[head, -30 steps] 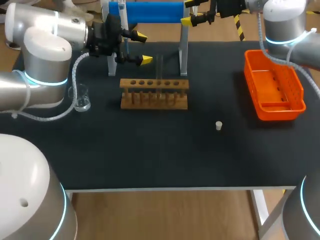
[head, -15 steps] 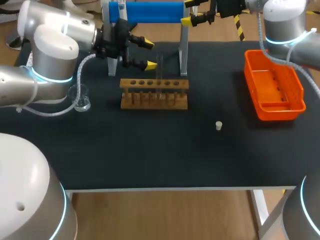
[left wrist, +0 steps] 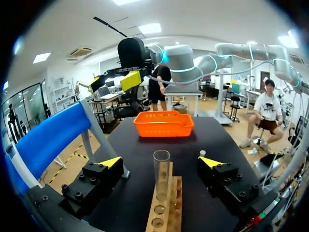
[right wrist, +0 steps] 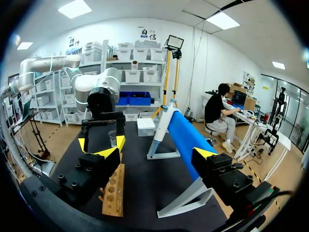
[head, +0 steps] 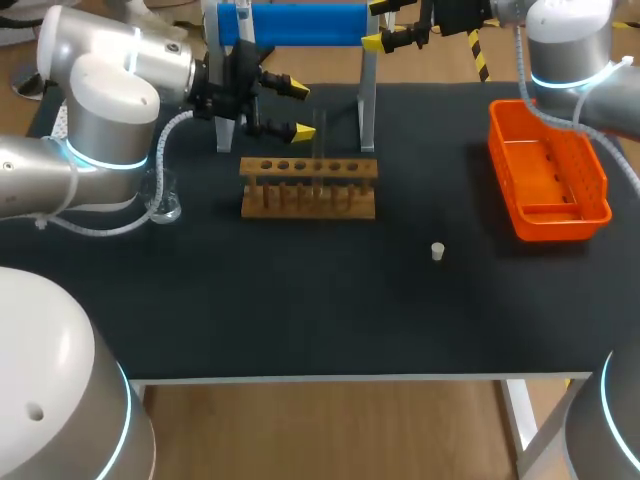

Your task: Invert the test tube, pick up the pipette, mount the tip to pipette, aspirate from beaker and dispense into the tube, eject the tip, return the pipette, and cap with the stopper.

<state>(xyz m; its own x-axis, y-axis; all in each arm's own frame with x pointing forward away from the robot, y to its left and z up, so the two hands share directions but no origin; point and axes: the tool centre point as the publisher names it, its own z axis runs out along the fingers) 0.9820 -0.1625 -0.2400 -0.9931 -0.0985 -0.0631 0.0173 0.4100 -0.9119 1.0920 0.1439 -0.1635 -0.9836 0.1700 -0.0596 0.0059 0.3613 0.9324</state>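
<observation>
Lining up on the tube (left wrist: 161, 176) was the step in hand, the inversion not yet begun. The tube stood upright in the rack (left wrist: 166, 215), between the parted fingers of my left pincer (left wrist: 161, 162), untouched. By my judgement, the next move called for advancing, clamping the glass and lifting clear. My left arm reached in level. My right pincer (right wrist: 154, 153) hung parted and empty by the blue stand (right wrist: 186, 140).

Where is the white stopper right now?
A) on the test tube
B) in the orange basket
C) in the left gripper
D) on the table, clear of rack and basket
D: the stopper sits alone on the black table, apart from wooden rack and orange basket.
</observation>
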